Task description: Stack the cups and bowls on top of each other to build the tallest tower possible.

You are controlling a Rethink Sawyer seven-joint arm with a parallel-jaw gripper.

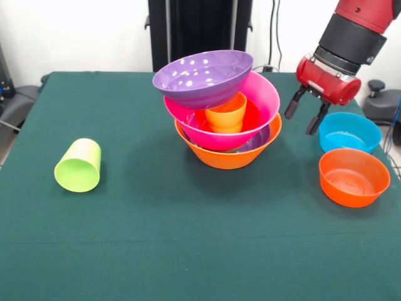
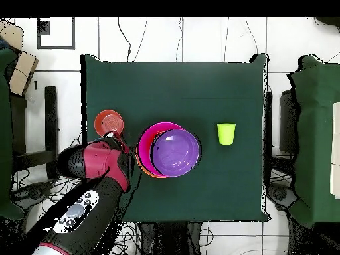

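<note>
Because the glossy purple plastic bowl (image 1: pixel 203 76) sits tilted atop the small orange plastic cup (image 1: pixel 226 113), a nudge could topple it. Tower (image 1: pixel 227 135), table centre: yellow-orange base bowl (image 1: pixel 229 158) holds 1 purple bowl, then the pink bowl (image 1: pixel 260 100) with the cup. Gripper (image 1: pixel 305 115) spread, empty, above the blue bowl (image 1: pixel 349 132); red-orange bowl (image 1: pixel 354 177) empty; lime-green cup (image 1: pixel 79 165) on its side.

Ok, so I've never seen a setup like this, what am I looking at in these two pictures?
It is one robot arm, red and black, working at a green table. One picture looks across the table, the other straight down. Its gripper hangs open and empty, jaws apart, above a blue bowl and a red-orange bowl. In the middle stands a tower of nested bowls with an orange cup inside and a tilted purple bowl on top. A lime green cup lies on its side, apart.
</note>
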